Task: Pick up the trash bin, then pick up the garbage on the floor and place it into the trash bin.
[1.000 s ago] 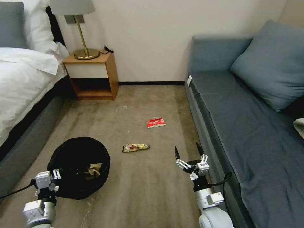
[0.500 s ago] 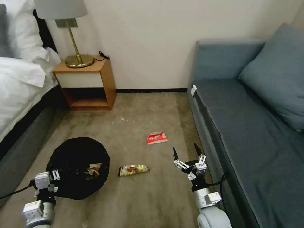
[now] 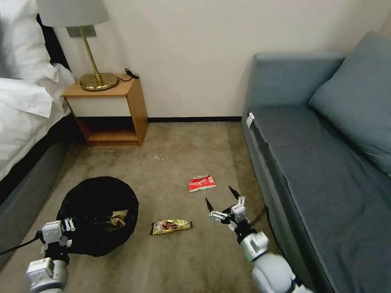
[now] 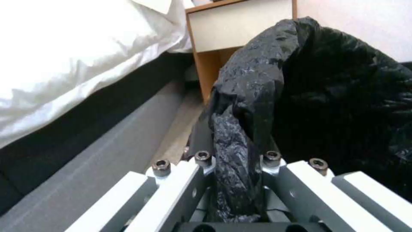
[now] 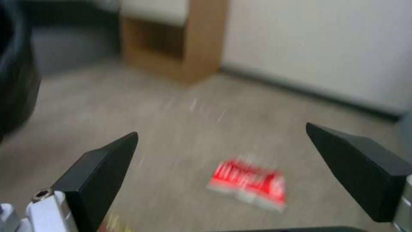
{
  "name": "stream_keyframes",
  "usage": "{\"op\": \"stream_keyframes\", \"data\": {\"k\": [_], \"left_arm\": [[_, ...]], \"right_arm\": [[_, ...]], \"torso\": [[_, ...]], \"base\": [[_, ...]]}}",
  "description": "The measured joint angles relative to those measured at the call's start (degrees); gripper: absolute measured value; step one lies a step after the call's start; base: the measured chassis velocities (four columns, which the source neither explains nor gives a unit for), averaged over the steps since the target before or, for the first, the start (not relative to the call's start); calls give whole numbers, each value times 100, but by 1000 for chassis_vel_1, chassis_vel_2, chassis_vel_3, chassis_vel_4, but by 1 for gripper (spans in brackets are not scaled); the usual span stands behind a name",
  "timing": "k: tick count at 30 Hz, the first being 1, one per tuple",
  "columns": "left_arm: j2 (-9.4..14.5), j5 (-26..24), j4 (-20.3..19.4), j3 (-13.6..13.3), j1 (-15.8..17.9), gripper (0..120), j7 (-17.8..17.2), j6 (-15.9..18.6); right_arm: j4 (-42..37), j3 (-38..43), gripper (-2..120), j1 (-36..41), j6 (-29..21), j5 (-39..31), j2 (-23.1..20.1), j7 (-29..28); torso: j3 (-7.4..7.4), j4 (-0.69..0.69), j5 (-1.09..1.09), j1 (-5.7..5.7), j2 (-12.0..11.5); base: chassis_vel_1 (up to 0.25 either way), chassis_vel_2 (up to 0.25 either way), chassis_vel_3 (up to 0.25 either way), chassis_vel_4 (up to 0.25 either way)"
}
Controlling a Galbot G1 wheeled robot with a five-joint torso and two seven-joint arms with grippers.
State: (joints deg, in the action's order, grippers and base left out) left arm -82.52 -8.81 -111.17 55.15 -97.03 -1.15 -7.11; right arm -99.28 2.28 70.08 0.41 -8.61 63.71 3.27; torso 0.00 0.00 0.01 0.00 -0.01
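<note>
At the far left, the left end effector (image 3: pixel 61 232) is clamped on the near rim of the low round trash bin lined with crinkly black plastic (image 3: pixel 97 213); the left wrist view shows a fold of that bag (image 4: pixel 240 151) pinched between its fingers. Holding the bin by the rim keeps its mouth facing up and open, so litter can be dropped straight in. Some crumpled brown paper (image 3: pixel 117 219) already lies inside.

Just right of the bin, flat on the beige carpet (image 3: pixel 175 260), is the gold-brown snack wrapper (image 3: pixel 171 226). Further right and a little farther from the robot lies the red-and-white packet (image 3: pixel 201 183), also flat on the carpet (both items are thin, so a pick probably needs the fingertips brought right down to the pile).

Next comes the right end effector (image 3: pixel 222 201), hovering above the carpet near the packet with its black fingers (image 5: pixel 103 167) spread wide and nothing between them. In the right wrist view the packet (image 5: pixel 249 183) sits between the two tips, but the gold-brown wrapper is the one being lined up. The grey-blue sofa (image 3: pixel 326 171) flanks the right arm.
</note>
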Motion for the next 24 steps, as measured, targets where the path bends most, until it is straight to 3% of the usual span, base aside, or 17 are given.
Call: {"op": "stream_keyframes", "data": {"k": [2, 4, 8, 14, 24], "left_arm": [[-5, 2, -5, 7, 2, 6, -1, 4], [-70, 17, -25, 2, 20, 6, -3, 32], [-151, 16, -115, -47, 45, 6, -6, 156], [-255, 34, -329, -43, 85, 6, -58, 353], [-471, 34, -620, 132, 12, 6, -82, 426]], "right_arm": [[62, -155, 100, -205, -253, -97, -80, 54], [506, -799, 100, -912, -1031, -332, -142, 343], [1074, -1362, 100, -1430, -1541, -322, -18, 804], [1949, -2113, 100, -2109, -1626, 314, 311, 1463], [2580, -3141, 100, -2850, -1673, 592, 575, 1602]], "torso": [[0, -1, -1, 0, 0], [0, 1, 0, -1, 0], [0, 2, -2, 0, 0], [1, 0, -2, 0, 0], [0, 1, -2, 0, 0]], "base": [[0, 0, 0, 0], [0, 0, 0, 0], [0, 0, 0, 0], [0, 0, 0, 0], [0, 0, 0, 0]]}}
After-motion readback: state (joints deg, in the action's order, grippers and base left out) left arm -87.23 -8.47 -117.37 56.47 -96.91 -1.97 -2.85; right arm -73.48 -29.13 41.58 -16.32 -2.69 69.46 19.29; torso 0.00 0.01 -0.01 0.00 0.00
